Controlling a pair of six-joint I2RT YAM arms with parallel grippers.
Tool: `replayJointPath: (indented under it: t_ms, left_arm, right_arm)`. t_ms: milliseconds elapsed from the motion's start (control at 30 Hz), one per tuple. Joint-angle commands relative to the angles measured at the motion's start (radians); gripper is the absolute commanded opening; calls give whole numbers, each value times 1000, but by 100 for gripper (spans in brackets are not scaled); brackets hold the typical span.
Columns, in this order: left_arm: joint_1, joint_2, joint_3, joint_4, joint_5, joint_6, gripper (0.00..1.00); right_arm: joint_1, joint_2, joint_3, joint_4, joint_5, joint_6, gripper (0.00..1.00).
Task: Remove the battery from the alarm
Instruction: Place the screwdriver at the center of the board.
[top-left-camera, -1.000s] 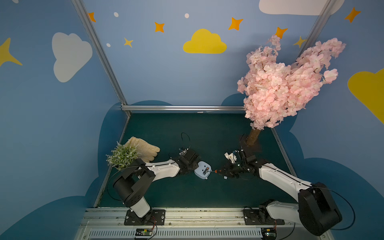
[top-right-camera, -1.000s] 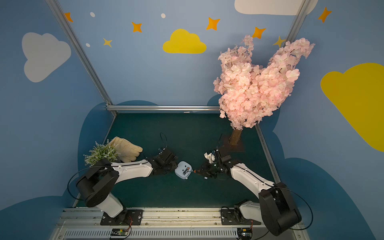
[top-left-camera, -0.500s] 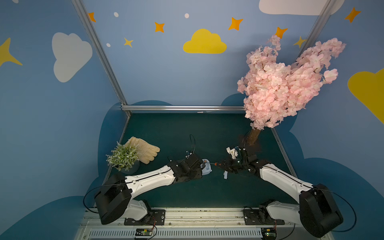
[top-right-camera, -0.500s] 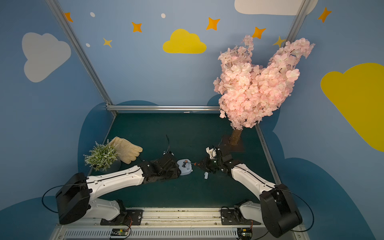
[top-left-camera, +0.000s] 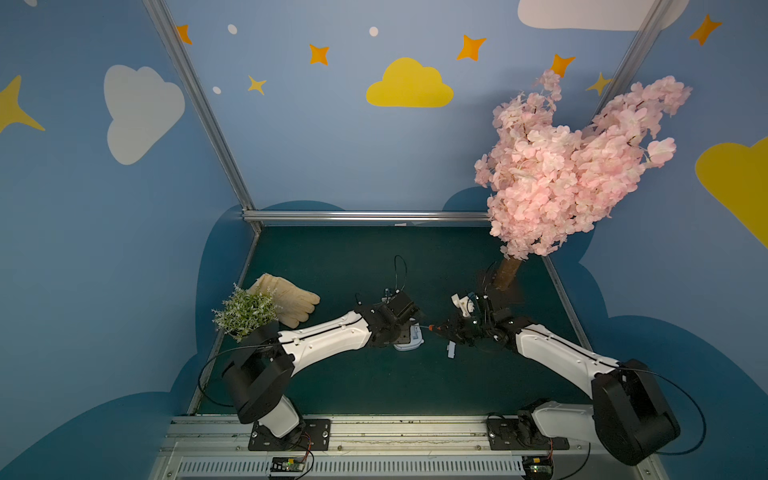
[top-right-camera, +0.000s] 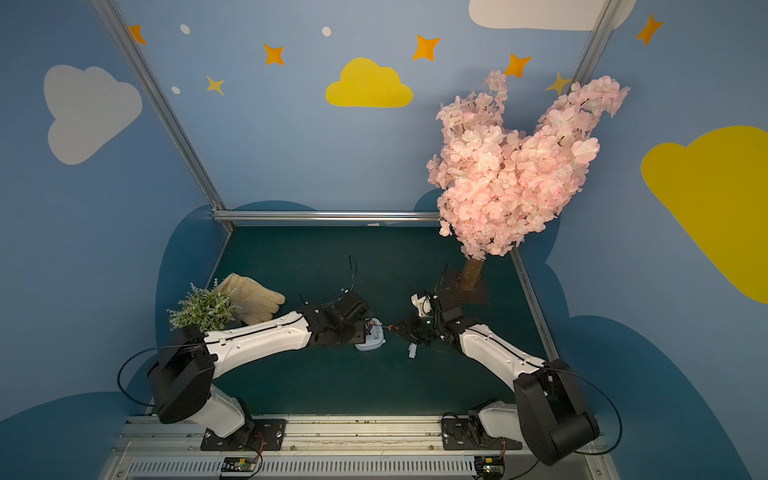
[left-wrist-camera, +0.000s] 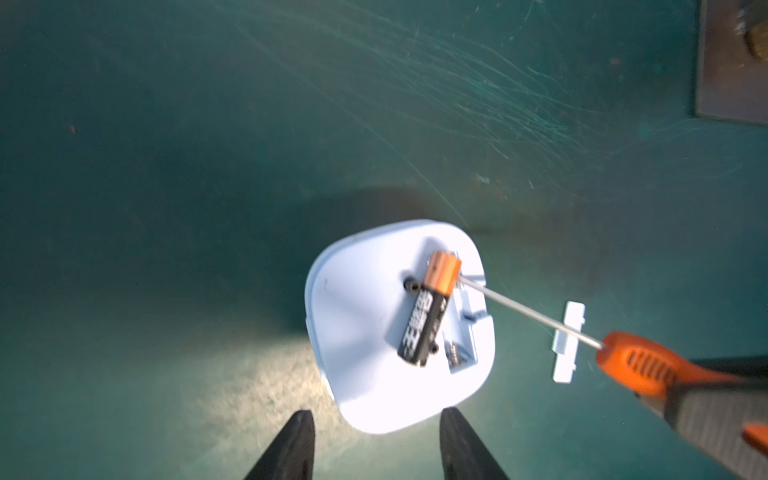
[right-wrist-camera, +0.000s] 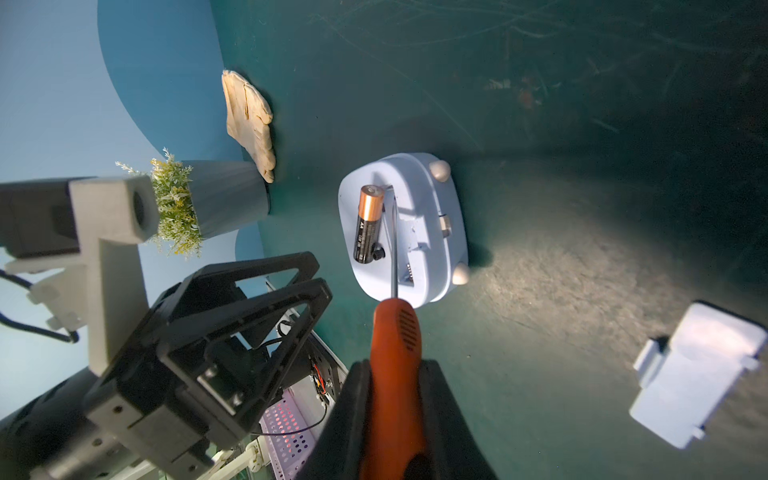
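The green table (top-left-camera: 374, 386) carries a pink blossom tree (top-left-camera: 573, 174) at its far right corner. Both arms stretch low over the mat toward its middle: the left arm (top-left-camera: 324, 338) reaches in from the left and the right arm (top-left-camera: 557, 353) from the right, their wrists near each other.

The alarm (left-wrist-camera: 357, 316) lies dial-down between them. It is a pale blue rounded square with a plain back, small cream feet on one side and an uncovered rectangular compartment with a spring at one end.

The left gripper (left-wrist-camera: 376, 415) hovers at the alarm's near edge with its black fingers (left-wrist-camera: 299, 436) well apart and nothing clamped between them.

The right gripper (right-wrist-camera: 395, 365) is closed on the orange handle of a screwdriver (left-wrist-camera: 640, 365). The thin steel shaft runs across to the compartment, and its tip sits at the battery's copper end.

A pale flat cover (left-wrist-camera: 567, 345) lies on the mat just beside the alarm, under the shaft in the left wrist view.

The battery (left-wrist-camera: 428, 311) is a black cylinder with a copper-orange end and white lettering. It lies askew on the alarm's back, across the compartment's edge rather than seated in it.
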Motion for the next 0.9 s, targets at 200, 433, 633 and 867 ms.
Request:
replayJointPath:
  t_ms: [200,433,633,867]
  left_arm:
    - [3,166,169,-121,-13,141,51]
    - [-6,241,243,-180,-63,156,41]
    - [-9,283,277,-229,-107,153,28]
    - [-17,256,272,-237,-93,144,18]
  right_arm:
    - [4,8,70,50,-38,-2,0]
    - [-6,-37,104,-122,43,-61,0]
    - [-23,-91,118,-247,111,-115,0]
    - [-36,-182,125,-375,321,-144,0]
